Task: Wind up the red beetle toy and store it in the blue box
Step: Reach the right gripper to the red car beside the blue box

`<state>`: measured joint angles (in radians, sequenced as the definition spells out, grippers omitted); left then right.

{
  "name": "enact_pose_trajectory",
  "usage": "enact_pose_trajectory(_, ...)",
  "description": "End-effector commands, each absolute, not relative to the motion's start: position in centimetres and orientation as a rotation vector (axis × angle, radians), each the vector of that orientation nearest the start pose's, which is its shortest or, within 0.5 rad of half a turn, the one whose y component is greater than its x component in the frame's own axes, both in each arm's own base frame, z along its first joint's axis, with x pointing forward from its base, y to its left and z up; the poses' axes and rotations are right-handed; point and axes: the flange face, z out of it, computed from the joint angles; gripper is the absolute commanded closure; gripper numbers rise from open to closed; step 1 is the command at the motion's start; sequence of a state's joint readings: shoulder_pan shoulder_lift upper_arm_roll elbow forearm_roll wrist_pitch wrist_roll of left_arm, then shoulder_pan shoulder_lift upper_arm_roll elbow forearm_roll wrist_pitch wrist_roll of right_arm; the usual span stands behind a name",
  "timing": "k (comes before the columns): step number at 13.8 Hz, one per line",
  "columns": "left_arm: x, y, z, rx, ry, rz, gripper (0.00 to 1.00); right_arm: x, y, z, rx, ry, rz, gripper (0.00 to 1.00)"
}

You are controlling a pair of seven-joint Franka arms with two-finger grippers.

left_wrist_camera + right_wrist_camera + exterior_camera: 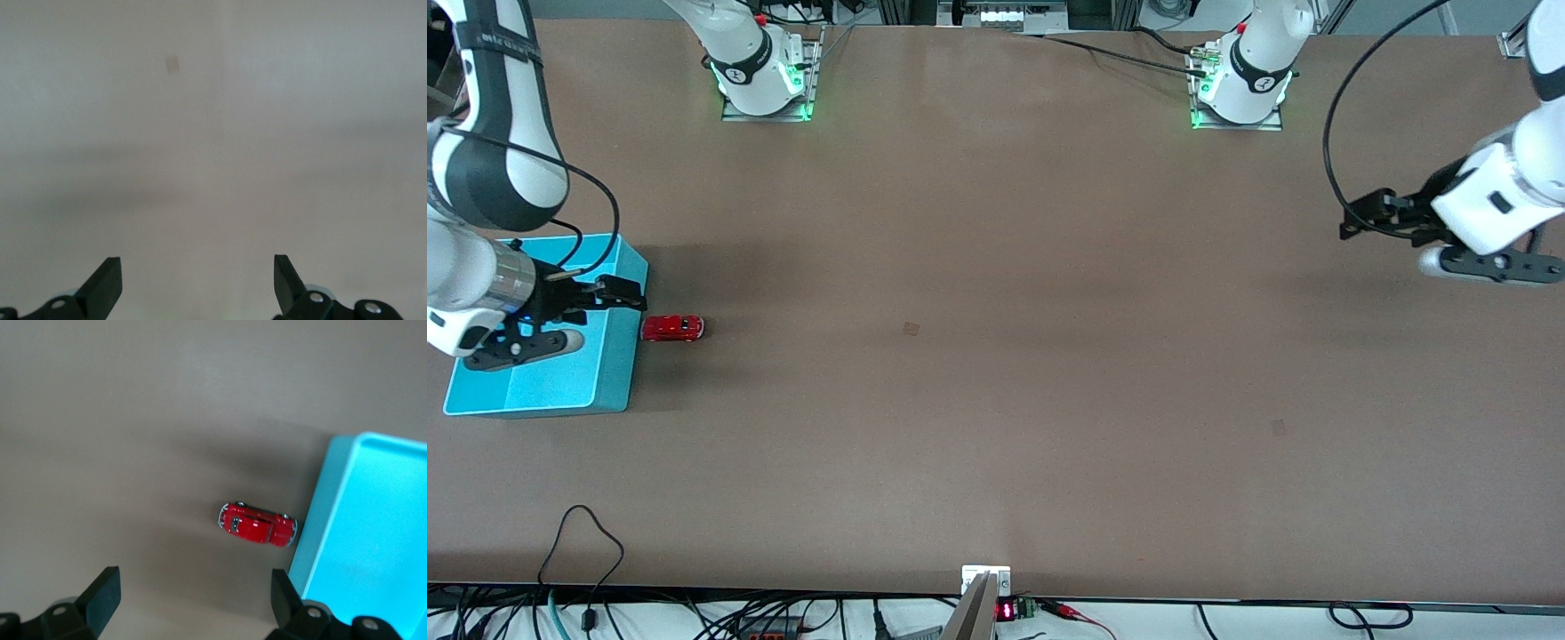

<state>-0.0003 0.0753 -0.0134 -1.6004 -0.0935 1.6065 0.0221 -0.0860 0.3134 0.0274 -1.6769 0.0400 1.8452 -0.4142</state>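
Observation:
The red beetle toy [672, 328] stands on the table, just beside the blue box [615, 364] at the right arm's end. My right gripper [621, 293] is open and empty, up in the air over the box's wall next to the toy. In the right wrist view the toy [257, 523] lies close to the box [373, 540], apart from my open right gripper [195, 587]. My left gripper [1356, 218] is open and empty, held over bare table at the left arm's end. The left wrist view shows only table past the open left gripper [197, 273].
The brown table has small dark marks near the middle [910, 329] and nearer the front camera [1278, 428]. The arm bases [765, 80] [1240, 89] stand at the edge farthest from the front camera. Cables [583, 542] lie along the nearest edge.

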Motion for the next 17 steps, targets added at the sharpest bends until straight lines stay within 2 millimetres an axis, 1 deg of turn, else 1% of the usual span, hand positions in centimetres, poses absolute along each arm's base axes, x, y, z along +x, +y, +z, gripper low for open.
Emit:
enact_pose_trajectory(1,55.1,-2.6,57.6,-3.225,0.025,-0.059,0.0,61.8,-4.7,38.0,-2.904,-0.81,0.237,0.0)
enact_pose_trajectory(2,54.7,-2.9,57.1,-3.146,-0.017,-0.043,0.0,61.2,-4.9,36.6,-2.849,-0.956,0.238,0.0)
enact_pose_trajectory(3,54.7,-3.2,57.0,-3.121,-0.087,-0.044,0.0,60.9,-4.8,35.3,-2.788,-1.145,0.192,0.0)
enact_pose_trajectory(4,54.9,-2.7,56.3,-3.12,-0.111,-0.022,0.0,60.7,-4.9,34.3,-2.727,-1.328,0.132,0.0)
enact_pose_trajectory(5,55.4,-2.5,55.3,-3.118,-0.111,0.014,0.0,60.6,-5.1,33.5,-2.671,-1.468,0.094,0.0)
enact_pose_trajectory(6,55.8,-2.7,55.0,-3.117,-0.104,0.026,0.0,60.4,-5.6,32.6,-2.608,-1.586,0.075,0.0)
enact_pose_trajectory(7,55.8,-2.9,55.6,-3.117,-0.097,0.009,0.0,60.1,-6.4,31.3,-2.578,-1.638,0.064,0.0)
enact_pose_trajectory(8,55.6,-3.0,55.8,-3.116,-0.09,0.03,0.0,59.6,-6.9,30.1,-2.564,-1.661,0.061,0.0)
enact_pose_trajectory(9,55.2,-3.3,55.9,-3.112,-0.078,0.065,0.0,59.2,-6.9,29.2,-2.521,-1.726,0.058,0.0)
enact_pose_trajectory(10,55.0,-3.7,56.5,-3.111,-0.051,0.082,0.0,59.2,-7.0,28.2,-2.448,-1.833,0.046,0.0)
enact_pose_trajectory(11,55.3,-3.8,57.1,-3.114,-0.03,0.066,0.0,59.3,-7.0,27.5,-2.385,-1.931,0.026,0.0)
enact_pose_trajectory(12,55.6,-4.0,57.7,-3.116,-0.023,0.045,0.0,59.0,-7.2,26.5,-2.359,-1.964,0.022,0.0)
enact_pose_trajectory(14,55.7,-3.9,58.0,-3.117,-0.02,0.033,0.0,58.1,-7.9,24.7,-2.348,-1.95,0.047,0.0)
enact_pose_trajectory(15,55.8,-4.1,58.9,-3.115,-0.015,0.002,0.0,57.5,-7.8,23.8,-2.326,-1.955,0.064,0.0)
enact_pose_trajectory(16,55.9,-4.1,59.3,-3.115,-0.013,-0.011,0.0,56.8,-7.9,22.8,-2.299,-1.997,0.054,0.0)
enact_pose_trajectory(17,55.9,-3.9,59.2,-3.11,-0.017,-0.011,0.0,56.3,-8.4,21.9,-2.275,-2.058,0.024,0.0)
